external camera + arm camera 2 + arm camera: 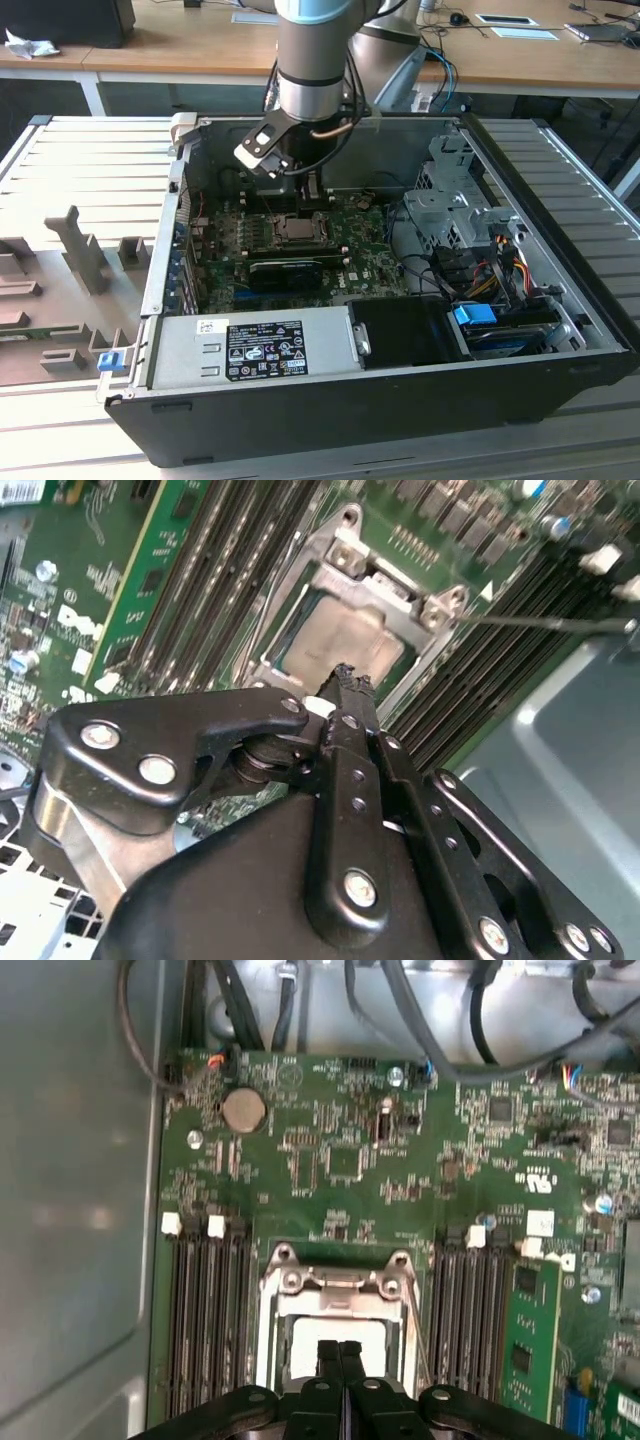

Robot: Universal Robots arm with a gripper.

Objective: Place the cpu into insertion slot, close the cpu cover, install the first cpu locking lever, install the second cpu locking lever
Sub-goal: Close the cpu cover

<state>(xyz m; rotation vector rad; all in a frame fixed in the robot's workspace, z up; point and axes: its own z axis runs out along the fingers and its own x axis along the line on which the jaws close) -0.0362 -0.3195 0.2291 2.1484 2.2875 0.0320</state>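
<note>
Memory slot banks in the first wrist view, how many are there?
2: one bank between the cpu and the case wall, the other bank on the cpu's opposite side.

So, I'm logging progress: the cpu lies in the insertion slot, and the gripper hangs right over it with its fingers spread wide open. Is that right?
Not quite: the gripper is shut, its fingers pressed together, as the first wrist view shows. The rest holds: the cpu lies in the insertion slot, and the gripper hangs right over it.
</note>
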